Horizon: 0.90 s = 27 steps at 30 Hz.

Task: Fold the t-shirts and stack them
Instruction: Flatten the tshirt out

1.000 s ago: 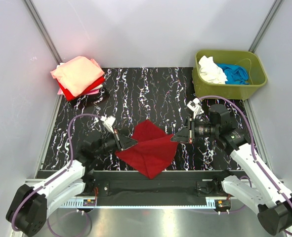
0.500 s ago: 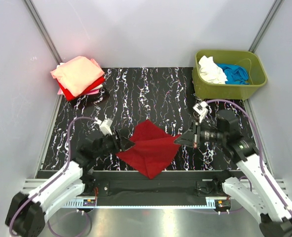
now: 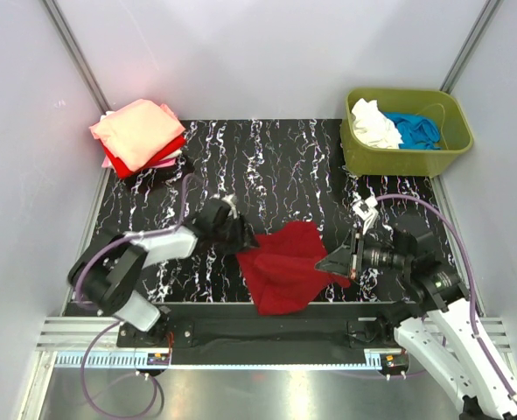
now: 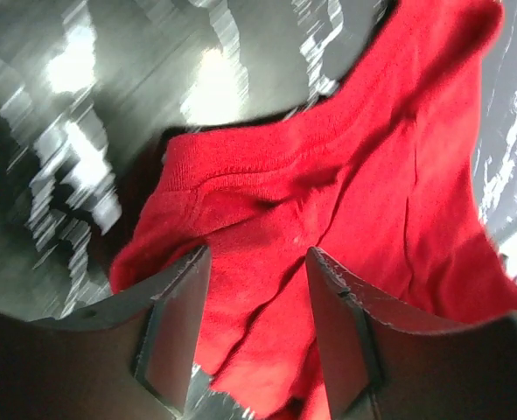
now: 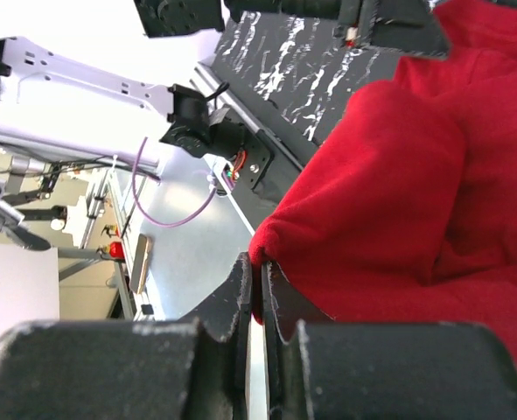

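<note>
White walls (image 3: 241, 52) enclose a black, white-veined tabletop (image 3: 275, 166); at its far left corner sits a stack of folded t-shirts (image 3: 138, 133), salmon-pink on top with bright red beneath. Nearer the front edge, the left gripper (image 3: 246, 242) reaches in low at the left edge of the dark red t-shirt (image 3: 284, 267); its fingers (image 4: 175, 324) stand apart, the cloth showing in the gap between them and not clamped. That shirt lies rumpled on the tabletop between the two arms; the right gripper (image 3: 322, 262) pinches its right-hand edge with fingers pressed together, the fabric bunched at their tips. At the far right corner stands an olive-green tub (image 3: 398, 166) holding a white t-shirt (image 3: 373, 124) and a blue t-shirt (image 3: 413, 129).
</note>
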Available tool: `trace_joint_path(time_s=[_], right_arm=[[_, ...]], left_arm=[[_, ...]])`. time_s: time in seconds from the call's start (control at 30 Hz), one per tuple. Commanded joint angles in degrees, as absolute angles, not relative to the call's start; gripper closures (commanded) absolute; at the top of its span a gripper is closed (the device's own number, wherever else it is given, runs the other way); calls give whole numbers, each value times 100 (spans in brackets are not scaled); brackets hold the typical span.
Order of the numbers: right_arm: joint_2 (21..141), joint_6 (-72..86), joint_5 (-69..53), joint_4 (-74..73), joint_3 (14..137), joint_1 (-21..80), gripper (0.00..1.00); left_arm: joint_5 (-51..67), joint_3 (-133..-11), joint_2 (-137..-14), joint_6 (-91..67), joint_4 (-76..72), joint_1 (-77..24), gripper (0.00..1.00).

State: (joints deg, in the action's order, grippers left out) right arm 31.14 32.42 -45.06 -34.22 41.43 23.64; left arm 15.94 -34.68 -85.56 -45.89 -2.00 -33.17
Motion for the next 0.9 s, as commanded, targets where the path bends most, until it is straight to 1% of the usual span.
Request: trace_joint_path(time_s=[0.0,0.1,0.17,0.2,0.23,0.3,0.33,0.4,0.43,0.47,0.5,0.53,0.6,0.63,0.7,0.73,0.77,0.8,0.83,0.87], right_arm=[[3225,3226,-4325,-3340,4298,2382,100],[3418,3164,-4008,-3200,4342,2382,100],[3654,3164,-3842,-2989,4342,2382,100],[3778,3155,-3771,-2832,4438,2391,100],[3910,3060,-3701,-2717,4499,2382,100],[4428,2928,-3604,-2463,4762,2391,100],[4621,2779,-3569,-2383,4868,2391,100],[5271,2620,-3568,-2094,5255,2391,100],[5500,2445,-3629,-1987,5386,2382,100],[5963,2374,-3673,-1865,5657,2382,100],[6194,2303,-3735,-1620,5799,2391,100],[6440,2120,-3883,-1513,5957,2391,100],[7134,1961,-4243,-1354,6432,2382,100],[7337,1795,-4828,-1336,6555,2391,100],[7856,1723,-5446,-1422,6732,2391,100],[8005,1470,-5632,-1685,6767,2408,100],[8163,1416,-5686,-1844,6602,2469,100],[8182,1372,-5695,-2055,6444,2548,99],[8157,1354,-5417,-2144,6251,2749,95],[8156,1354,-5214,-2214,5857,2821,86]], left_arm=[[652,-3963,-9418,-4228,929,-3542,44],[449,-4621,-10156,-4044,1300,-3542,46],[230,-5376,-10571,-3868,1676,-3507,46],[150,-5666,-10991,-3789,2062,-3472,46],[158,-6217,-11178,-3727,2222,-3437,46],[245,-6721,-11634,-3613,2548,-3191,48],[272,-7237,-11767,-3560,2636,-2990,48],[281,-7880,-12231,-3402,3031,-2778,49],[299,-8580,-12408,-3332,3171,-2560,49],[334,-8996,-12602,-3235,3530,-2445,50],[430,-9409,-13021,-3182,3716,-2339,51],[457,-10222,-13225,-3147,3883,-2146,51],[509,-11052,-13804,-3094,4375,-1961,51],[553,-11831,-13982,-3094,4525,-1777,52],[815,-12495,-14429,-3085,4824,-1609,53],[930,-12942,-14527,-3076,4851,-1460,54],[1001,-13077,-14624,-3059,4834,-1407,54],[1150,-13156,-14642,-3024,4790,-1371,54],[1221,-13175,-14625,-2954,4712,-1310,53],[1248,-13157,-14590,-2918,4650,-1292,53]])
